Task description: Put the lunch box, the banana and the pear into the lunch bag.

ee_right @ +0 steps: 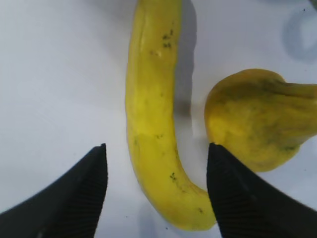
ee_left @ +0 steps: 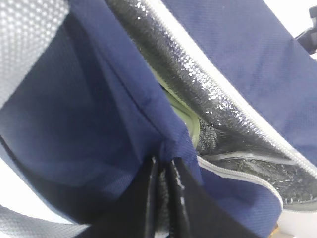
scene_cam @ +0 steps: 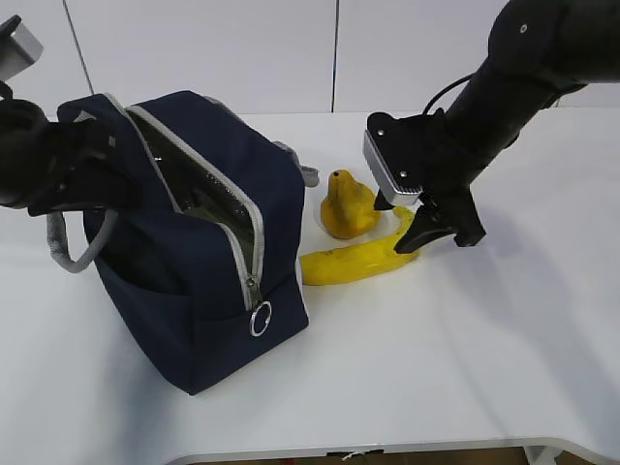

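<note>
white table (scene_cam: 504, 368), white wall panels (scene_cam: 213, 48); left gripper (ee_left: 163, 198) pinching lunch bag (scene_cam: 208, 262); right gripper (ee_right: 156, 153) spread astride banana (ee_right: 151, 114).

Only a green edge of the lunch box (ee_left: 190, 124) shows inside the lunch bag (ee_left: 99, 124).

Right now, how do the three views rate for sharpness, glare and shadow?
Exterior view: sharp, soft even light, faint shadow under the lunch bag. Left wrist view: close fabric blurred, silver lining glints. Right wrist view: banana and pear slightly soft, with soft shadows.
</note>
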